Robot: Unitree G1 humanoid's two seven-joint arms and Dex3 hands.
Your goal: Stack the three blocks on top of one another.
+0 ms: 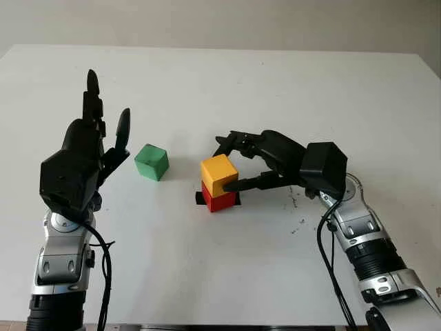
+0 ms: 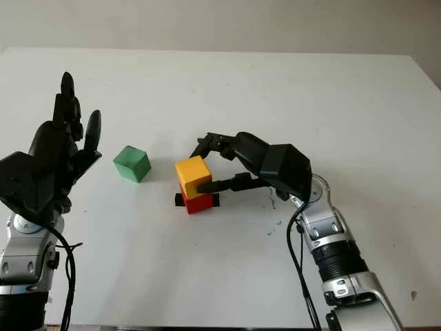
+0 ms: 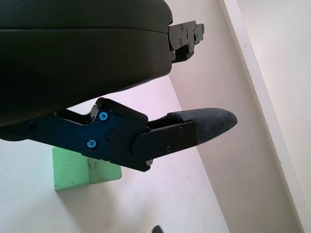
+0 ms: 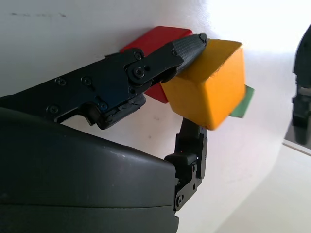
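A yellow block (image 1: 219, 174) sits on a red block (image 1: 220, 201) near the middle of the white table (image 1: 289, 83), turned a little askew to it. My right hand (image 1: 230, 164) reaches in from the right and is shut on the yellow block, its thumb (image 4: 187, 47) pressed to the near side and the other fingers (image 1: 227, 141) curled over the far side. A green block (image 1: 151, 162) stands alone on the table to the left. My left hand (image 1: 96, 141) is open, raised just left of the green block (image 3: 82, 167), not touching it.
A black mark (image 1: 200, 198) shows on the table under the red block's left edge. Small dark specks (image 1: 298, 224) dot the surface near my right wrist. The table's far edge (image 1: 207, 48) runs along the back.
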